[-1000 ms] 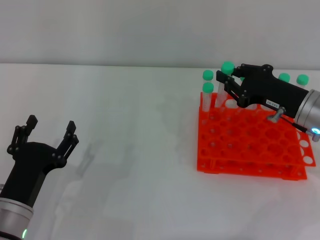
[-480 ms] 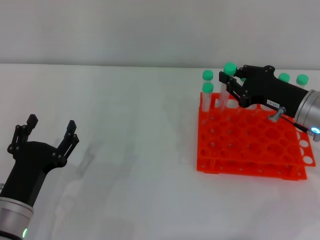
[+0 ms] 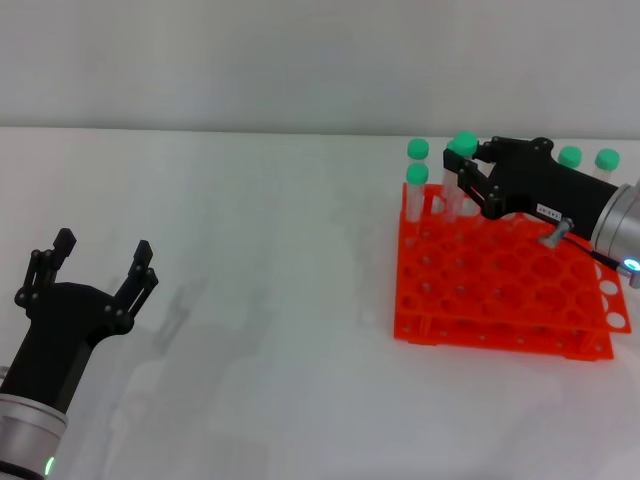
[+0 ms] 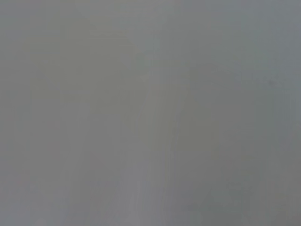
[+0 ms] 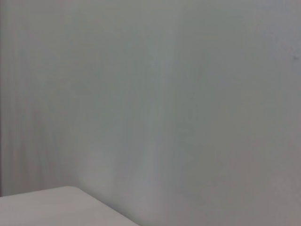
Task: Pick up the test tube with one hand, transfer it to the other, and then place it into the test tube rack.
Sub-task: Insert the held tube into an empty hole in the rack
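Note:
The orange test tube rack (image 3: 500,290) stands on the white table at the right in the head view. My right gripper (image 3: 466,172) reaches over the rack's back left part and is shut on the test tube (image 3: 462,147). The tube is upright, its mint-green cap above the fingers and its lower end at the holes of the back row. My left gripper (image 3: 100,262) is open and empty, low at the left, far from the rack. Neither wrist view shows a tube, the rack or any fingers.
Other green-capped tubes stand in the rack: two at the back left corner (image 3: 418,150) (image 3: 417,174) and two at the back right (image 3: 570,156) (image 3: 606,158). A pale wall runs behind the table. The right wrist view shows a table corner (image 5: 42,207).
My right gripper has shifted slightly right and down with the tube, bringing its cap lower over the rack's back row. The left arm has not moved.

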`<action>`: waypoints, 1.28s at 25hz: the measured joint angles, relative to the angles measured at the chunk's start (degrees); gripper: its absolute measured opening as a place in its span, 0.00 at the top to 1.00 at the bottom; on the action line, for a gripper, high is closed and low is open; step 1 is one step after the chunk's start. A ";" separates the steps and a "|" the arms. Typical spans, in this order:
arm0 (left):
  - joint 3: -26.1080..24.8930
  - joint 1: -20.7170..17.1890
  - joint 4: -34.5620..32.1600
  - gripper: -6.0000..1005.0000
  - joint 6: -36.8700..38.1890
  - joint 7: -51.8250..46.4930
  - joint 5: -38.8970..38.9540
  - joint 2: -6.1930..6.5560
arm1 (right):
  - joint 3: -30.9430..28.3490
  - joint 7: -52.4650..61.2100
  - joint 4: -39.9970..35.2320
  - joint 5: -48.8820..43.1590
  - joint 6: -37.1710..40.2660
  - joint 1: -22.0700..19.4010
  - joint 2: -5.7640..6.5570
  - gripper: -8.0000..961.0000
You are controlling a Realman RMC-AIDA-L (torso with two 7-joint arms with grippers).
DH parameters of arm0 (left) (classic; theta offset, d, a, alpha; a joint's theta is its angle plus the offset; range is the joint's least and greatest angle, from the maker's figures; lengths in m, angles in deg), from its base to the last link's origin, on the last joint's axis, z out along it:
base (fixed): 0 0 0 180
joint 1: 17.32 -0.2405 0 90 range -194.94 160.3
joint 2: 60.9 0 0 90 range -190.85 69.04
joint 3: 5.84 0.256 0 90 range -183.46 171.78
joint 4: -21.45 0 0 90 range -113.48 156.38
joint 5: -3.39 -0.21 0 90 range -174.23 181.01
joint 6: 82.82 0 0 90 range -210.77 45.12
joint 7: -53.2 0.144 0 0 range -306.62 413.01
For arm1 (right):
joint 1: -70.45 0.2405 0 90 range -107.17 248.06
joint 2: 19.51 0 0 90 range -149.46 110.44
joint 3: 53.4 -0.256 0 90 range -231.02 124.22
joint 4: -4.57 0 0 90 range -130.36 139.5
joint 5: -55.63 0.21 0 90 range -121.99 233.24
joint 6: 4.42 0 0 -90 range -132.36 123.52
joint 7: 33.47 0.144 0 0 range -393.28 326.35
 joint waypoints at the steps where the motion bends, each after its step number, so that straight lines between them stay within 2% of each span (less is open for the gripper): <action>1: 0.00 0.01 0.00 0.12 0.00 0.00 0.00 0.00 | 0.00 -0.01 0.01 0.00 0.20 0.00 0.00 0.71; 32: 0.31 0.03 -0.30 0.12 0.00 0.00 0.00 0.00 | 1.62 -0.08 1.07 -0.03 3.10 0.32 0.00 0.68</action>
